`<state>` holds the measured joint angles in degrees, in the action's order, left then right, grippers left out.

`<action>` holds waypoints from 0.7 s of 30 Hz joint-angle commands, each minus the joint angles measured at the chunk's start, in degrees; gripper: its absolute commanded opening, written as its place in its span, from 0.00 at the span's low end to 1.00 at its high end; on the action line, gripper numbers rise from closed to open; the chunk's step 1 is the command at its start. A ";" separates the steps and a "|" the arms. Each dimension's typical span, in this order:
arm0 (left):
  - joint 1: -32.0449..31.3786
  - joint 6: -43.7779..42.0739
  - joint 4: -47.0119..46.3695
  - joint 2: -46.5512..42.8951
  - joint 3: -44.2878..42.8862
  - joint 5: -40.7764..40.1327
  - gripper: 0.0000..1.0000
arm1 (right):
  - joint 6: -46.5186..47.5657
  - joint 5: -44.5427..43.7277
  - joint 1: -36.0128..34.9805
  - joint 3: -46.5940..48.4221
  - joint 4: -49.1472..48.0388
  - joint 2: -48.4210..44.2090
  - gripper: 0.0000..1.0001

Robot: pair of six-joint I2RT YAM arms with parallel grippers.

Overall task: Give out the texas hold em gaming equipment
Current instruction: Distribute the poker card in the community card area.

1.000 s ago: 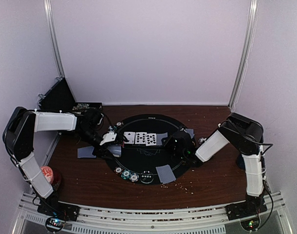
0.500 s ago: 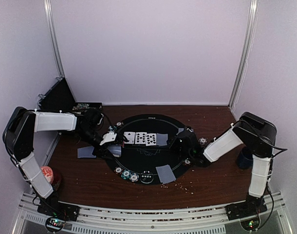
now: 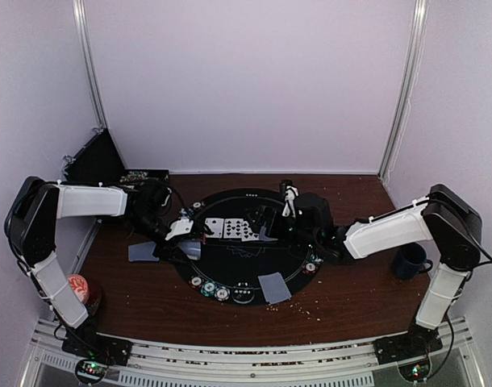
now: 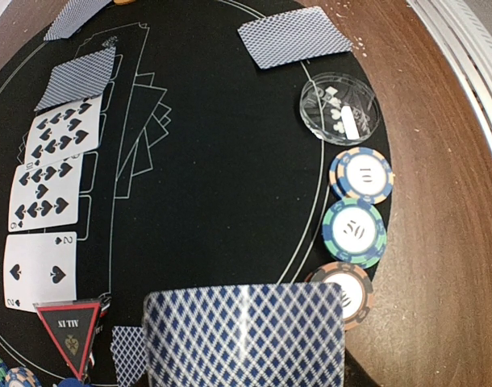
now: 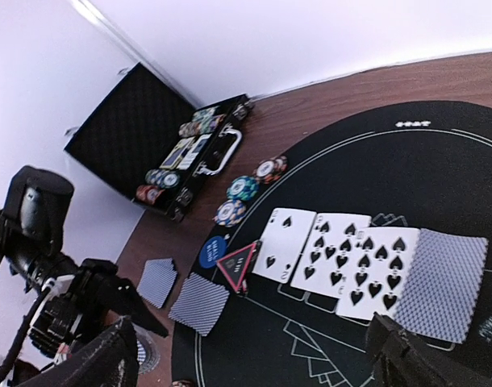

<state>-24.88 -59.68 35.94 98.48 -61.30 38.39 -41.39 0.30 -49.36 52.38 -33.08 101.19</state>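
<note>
The deal is partly laid out on the round black mat (image 3: 246,262). Three face-up cards (image 5: 335,254), all spades, lie in a row across its far half, with a face-down card (image 5: 444,278) just beside them at the right end. A red triangle marker (image 5: 236,264) and a blue button (image 5: 212,251) sit at the left end of the row. Chips (image 3: 210,288) lie along the near edge of the mat, and more sit at its left edge.

The left gripper (image 3: 185,232) hovers low over the left side of the mat. It appears clenched on a pack of cards (image 4: 242,334) with the backs showing.

The right gripper (image 3: 266,219) hangs above the right end of the row, its fingers (image 5: 109,359) spread wide with nothing between them.

The step in hand looks like laying out the shared cards. The row probably still needs a fifth card. The right gripper would need to close on the top card of the pack without dragging a second one, then set it flat beside the face-down card without disturbing the row.
</note>
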 commanded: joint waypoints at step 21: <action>-0.42 -0.96 -0.35 -0.49 -0.14 1.51 0.47 | 13.44 21.66 -6.58 23.81 3.11 22.08 0.88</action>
<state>-24.86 -59.94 35.97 98.48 -61.30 38.52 -29.98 23.20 -55.44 72.69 -33.04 120.73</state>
